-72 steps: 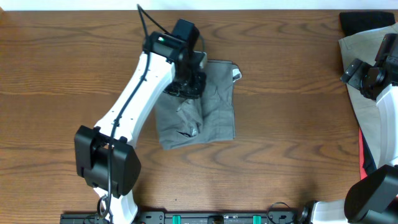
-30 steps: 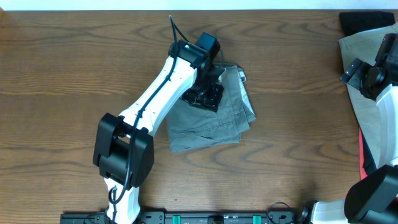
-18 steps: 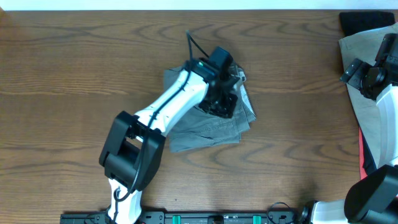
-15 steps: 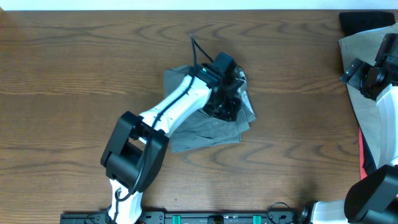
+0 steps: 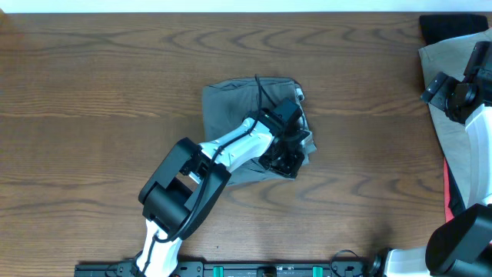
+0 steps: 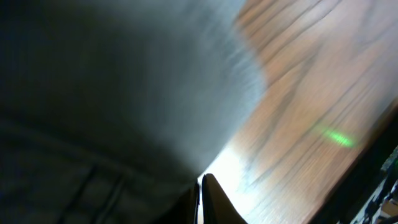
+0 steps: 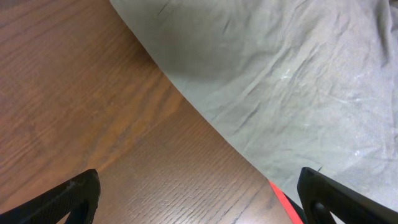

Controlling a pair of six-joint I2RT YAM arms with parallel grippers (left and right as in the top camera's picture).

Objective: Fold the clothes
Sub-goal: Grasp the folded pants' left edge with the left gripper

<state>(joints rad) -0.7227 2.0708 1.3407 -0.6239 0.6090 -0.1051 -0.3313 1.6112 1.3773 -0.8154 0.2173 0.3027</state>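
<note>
The mid-grey shorts (image 5: 231, 108) lie folded in the middle of the table, with a small white tag at their upper right corner. My left gripper (image 5: 288, 160) is low at their lower right edge, jaws shut and empty on the grey cloth. In the left wrist view the shorts (image 6: 112, 93) fill the left side and the shut jaws (image 6: 202, 199) sit at the cloth's edge. My right gripper (image 5: 450, 92) hovers open and empty over the beige shorts (image 5: 442, 58); its wrist view shows the fingers (image 7: 205, 205) wide apart above bare wood next to the beige cloth (image 7: 280, 74).
A black piece (image 5: 450, 25) lies at the far right corner. A red piece (image 5: 448, 188) shows under the beige cloth at the right edge, and also in the right wrist view (image 7: 286, 202). The wooden table (image 5: 100, 92) is bare to the left and front.
My left gripper has swept from the shorts' upper middle down to their lower right edge, dragging cloth with it. The shorts changed outline and shifted slightly right. The right arm has not moved.
</note>
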